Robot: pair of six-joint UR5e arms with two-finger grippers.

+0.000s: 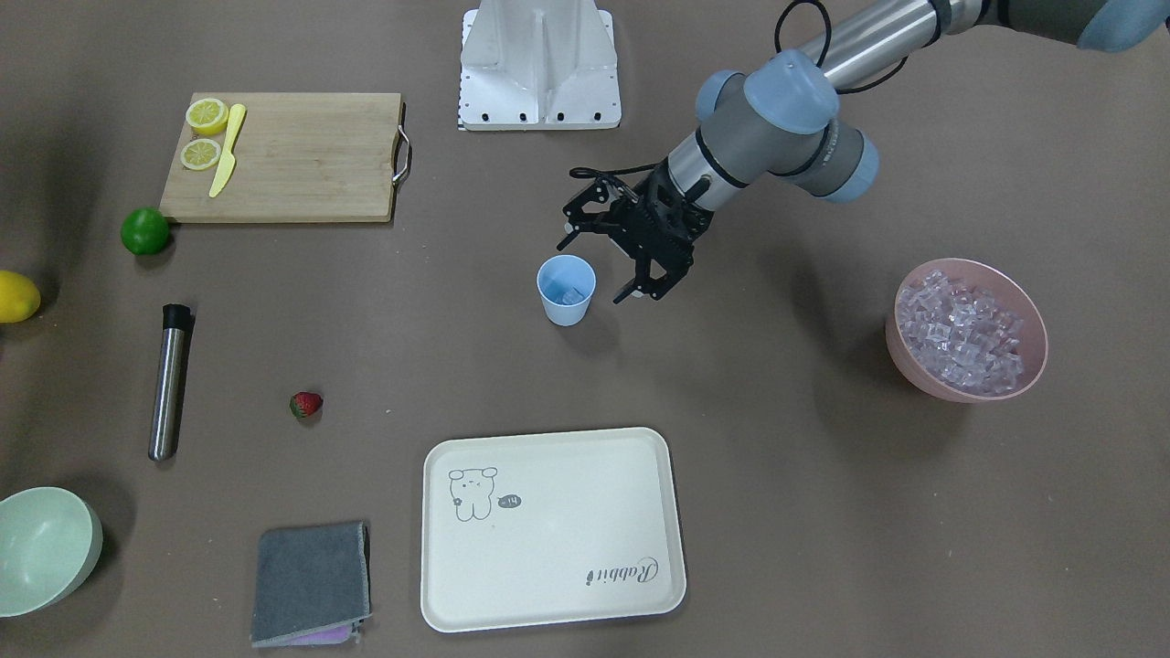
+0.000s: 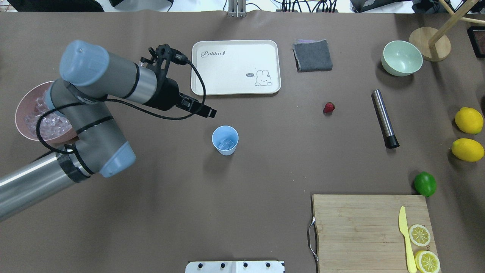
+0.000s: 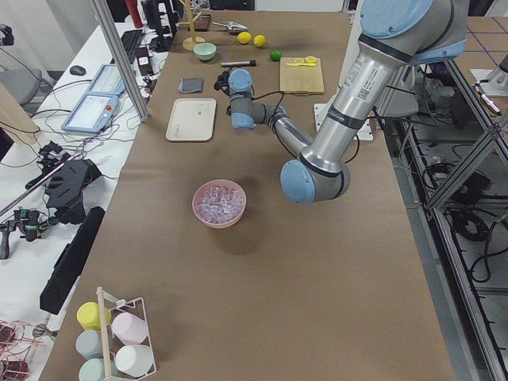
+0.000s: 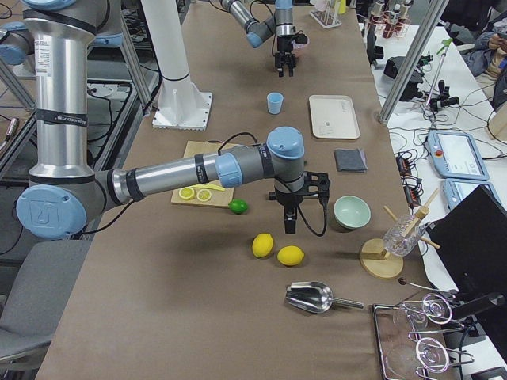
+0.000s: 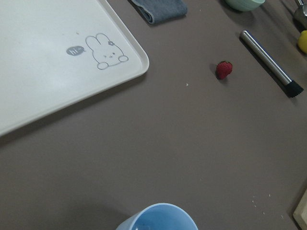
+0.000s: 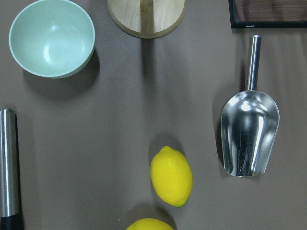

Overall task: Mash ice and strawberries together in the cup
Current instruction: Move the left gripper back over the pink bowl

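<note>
The pale blue cup [image 1: 566, 290] stands upright mid-table with a few ice cubes [image 2: 226, 143] inside. My left gripper [image 1: 592, 271] hovers just beside and above its rim, open and holding nothing. Most of the ice [image 1: 960, 334] is heaped in a pink bowl [image 1: 1031, 366] under the left arm's side. One strawberry [image 1: 306, 404] lies alone on the table, also in the left wrist view [image 5: 224, 69]. My right gripper [image 4: 290, 228] shows only in the exterior right view, hanging over the table near the lemons; it is open and empty.
A steel muddler [image 1: 169, 382] lies beyond the strawberry. A cream tray [image 1: 548, 603], a grey cloth [image 1: 311, 580] and a mint bowl [image 1: 41, 548] sit along the far side. A cutting board [image 1: 302, 160] with lemon slices and a yellow knife, a lime [image 1: 145, 230], lemons [image 2: 468, 120] and a scoop [image 6: 249, 129] are at the right arm's end.
</note>
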